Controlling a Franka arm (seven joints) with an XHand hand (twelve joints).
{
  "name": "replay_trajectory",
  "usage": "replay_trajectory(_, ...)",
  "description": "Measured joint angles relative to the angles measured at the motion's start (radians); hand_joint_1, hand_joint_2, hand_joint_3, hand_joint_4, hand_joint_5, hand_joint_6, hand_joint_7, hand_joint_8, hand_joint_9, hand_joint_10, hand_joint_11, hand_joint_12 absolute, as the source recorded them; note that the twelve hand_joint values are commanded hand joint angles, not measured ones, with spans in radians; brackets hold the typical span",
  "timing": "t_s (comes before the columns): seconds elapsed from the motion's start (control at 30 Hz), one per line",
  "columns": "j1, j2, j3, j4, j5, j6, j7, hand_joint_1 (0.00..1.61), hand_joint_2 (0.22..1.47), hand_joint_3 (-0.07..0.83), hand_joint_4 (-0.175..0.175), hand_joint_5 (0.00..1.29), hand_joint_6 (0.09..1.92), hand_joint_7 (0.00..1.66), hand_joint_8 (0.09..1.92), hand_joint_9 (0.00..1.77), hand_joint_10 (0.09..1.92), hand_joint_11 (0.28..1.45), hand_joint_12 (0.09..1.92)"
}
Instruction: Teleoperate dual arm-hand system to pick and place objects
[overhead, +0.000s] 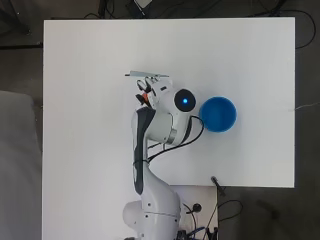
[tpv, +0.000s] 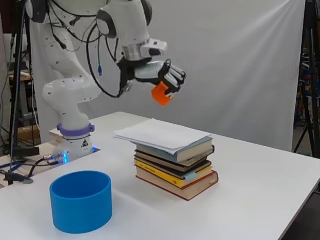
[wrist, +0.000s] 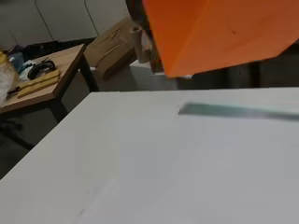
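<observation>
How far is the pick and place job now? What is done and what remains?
Done: the orange block is picked up; the hand has its fingers curled round it, well above the stack of books. In hand: carrying it in the air. Left: placing it. The blue bowl looks empty in the overhead view and may be the target, though nothing confirms it.

Evenly and brightly lit from above. Soft, short shadows under the stack of hardcover books (tpv: 173, 167) and beside the round blue plastic bowl (tpv: 80, 200). Near overexposure across the flat white table (overhead: 90, 100) in the overhead view, surface detail lost. The close orange block (wrist: 219, 32) fairly sharp in the wrist view.
</observation>
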Motion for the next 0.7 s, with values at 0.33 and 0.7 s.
replay_trajectory(0.33, -0.038, -0.034, -0.171, 0.208, -0.12, -0.086, 0.174, 0.91, 1.23, -0.001, 0.175, 0.74, 1.37, 0.92, 1.81, 1.19, 1.89, 0.87, 1.81)
replay_trajectory(0.7, -0.061, 0.012, -0.369, 0.153, -0.125, -0.048, 0.174, 0.92, 1.22, 0.001, 0.175, 0.76, 1.37, 1.1, 1.8, 1.33, 1.86, 1.03, 1.79)
